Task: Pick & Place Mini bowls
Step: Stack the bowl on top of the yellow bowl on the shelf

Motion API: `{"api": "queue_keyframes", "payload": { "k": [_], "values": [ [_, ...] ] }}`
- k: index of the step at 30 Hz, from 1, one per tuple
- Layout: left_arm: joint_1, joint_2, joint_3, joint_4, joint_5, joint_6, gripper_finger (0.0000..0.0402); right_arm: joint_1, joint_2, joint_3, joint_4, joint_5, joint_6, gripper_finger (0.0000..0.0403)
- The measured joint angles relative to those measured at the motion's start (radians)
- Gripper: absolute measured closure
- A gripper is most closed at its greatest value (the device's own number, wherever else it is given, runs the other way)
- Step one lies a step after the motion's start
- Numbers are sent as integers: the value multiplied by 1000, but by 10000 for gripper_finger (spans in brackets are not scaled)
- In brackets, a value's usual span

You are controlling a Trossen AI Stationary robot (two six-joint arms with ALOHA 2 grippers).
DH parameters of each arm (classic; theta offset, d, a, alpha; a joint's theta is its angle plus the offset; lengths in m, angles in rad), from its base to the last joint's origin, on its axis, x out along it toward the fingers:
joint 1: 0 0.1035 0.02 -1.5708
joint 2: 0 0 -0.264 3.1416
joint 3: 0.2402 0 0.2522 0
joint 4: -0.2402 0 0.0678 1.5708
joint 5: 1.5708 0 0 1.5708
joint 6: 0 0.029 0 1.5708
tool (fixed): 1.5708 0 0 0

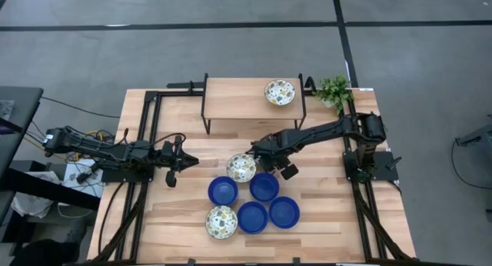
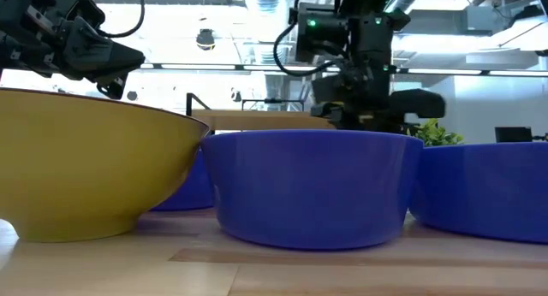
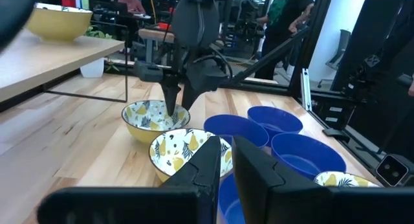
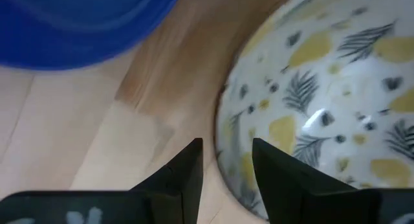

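- Near the middle of the wooden desk (image 1: 323,227), the right tool (image 1: 247,156) reaches down to a floral bowl (image 1: 241,167).
- In the right wrist view its two dark fingers (image 4: 184,169) are spread a little and straddle the rim of that bowl (image 4: 323,101), one finger outside the wall and one over the patterned inside; whether they press the rim I cannot tell.
- From the left wrist view the same right tool (image 3: 173,101) dips into the bowl (image 3: 154,117) at its rim.
- Four blue bowls sit close together beside it: one (image 1: 223,191) just left of centre, one (image 1: 264,186) next to the floral bowl, one (image 1: 252,217) nearer the front edge, and one (image 1: 284,212) to its right.
- A second floral bowl (image 1: 221,221) stands at the front, touching or nearly touching the blue ones.
- A third floral bowl (image 1: 280,92) rests on the raised shelf (image 1: 231,97) at the back of the desk.
- The left tool (image 1: 184,161) hovers above the desk to the left of the bowls, its fingers (image 3: 207,166) nearly pressed together and holding nothing.
- A small green plant (image 1: 334,90) stands at the back right corner.
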Motion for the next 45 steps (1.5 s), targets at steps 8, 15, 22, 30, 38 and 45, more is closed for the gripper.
{"api": "queue_keyframes", "payload": {
  "k": [8,15,22,30,38,45],
  "values": [
    [0,30,0,0,0,0,362,0,20,1,17,8,14,285],
    [0,38,0,0,0,0,363,1,20,1,14,40,62,342],
    [0,39,0,0,0,0,363,4,11,4,6,84,121,391],
    [0,40,0,3,0,0,362,54,-16,60,-90,130,143,395],
    [0,56,0,8,0,0,362,118,-61,172,-184,80,143,397],
    [0,71,0,28,0,-1,362,115,-131,239,-202,-169,145,400]
  ]
}}
